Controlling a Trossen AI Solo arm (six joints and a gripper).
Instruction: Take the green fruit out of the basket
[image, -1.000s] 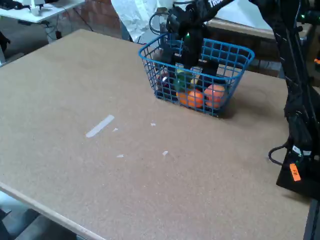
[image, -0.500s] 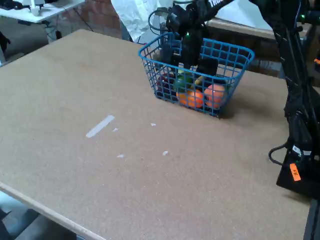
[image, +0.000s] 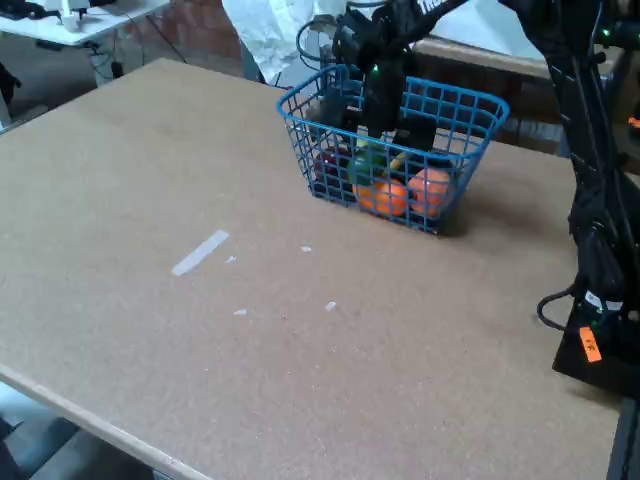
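The blue wire basket (image: 458, 170) stands at the far side of the table in the wrist view. Inside it the green fruit (image: 364, 161) shows through the mesh, next to two orange fruits (image: 390, 196) and a dark red one (image: 330, 162). My gripper (image: 376, 140) reaches down into the basket from above, its tips right over the green fruit and seemingly touching it. The mesh and the black gripper body hide the fingertips, so whether they are closed on the fruit is unclear.
The black arm base (image: 600, 300) with its cable and an orange tag stands at the table's right edge. A strip of pale tape (image: 200, 251) and small scraps lie on the brown tabletop (image: 150, 180). Another desk and a brick wall are behind.
The gripper has shifted slightly inside the basket. The green fruit now shows a little more to the right under it. The basket has stayed put.
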